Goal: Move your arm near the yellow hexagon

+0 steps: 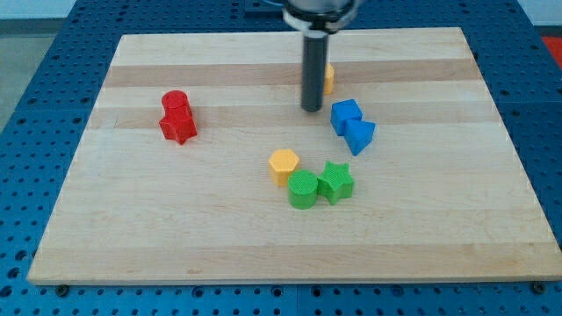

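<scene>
The yellow hexagon (pixel 284 165) lies near the board's middle, touching the green cylinder (pixel 303 189) at its lower right. My tip (pixel 312 109) rests on the board above and a little right of the hexagon, well apart from it. A second yellow block (pixel 328 78) is mostly hidden behind the rod, so its shape cannot be told.
A green star (pixel 335 182) sits right of the green cylinder. A blue cube (pixel 345 115) and a blue triangular block (pixel 359 136) lie right of my tip. A red cylinder (pixel 175 104) and red star (pixel 178 128) are at the left. The wooden board (pixel 132 219) ends on all sides.
</scene>
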Robot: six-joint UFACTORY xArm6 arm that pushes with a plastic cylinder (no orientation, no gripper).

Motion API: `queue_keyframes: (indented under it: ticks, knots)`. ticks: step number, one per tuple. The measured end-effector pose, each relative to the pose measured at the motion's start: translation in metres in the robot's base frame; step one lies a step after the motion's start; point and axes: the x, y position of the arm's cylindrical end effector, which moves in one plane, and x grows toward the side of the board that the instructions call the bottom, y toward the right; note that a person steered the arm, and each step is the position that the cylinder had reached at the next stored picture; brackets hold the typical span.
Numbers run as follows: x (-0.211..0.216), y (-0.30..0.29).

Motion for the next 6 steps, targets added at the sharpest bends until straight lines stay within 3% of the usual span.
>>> queue_keyframes:
  ticks: [2,4,6]
  knots:
    - [0.051,-0.07]
    - [0.116,-0.073]
    - [0.151,-0.062]
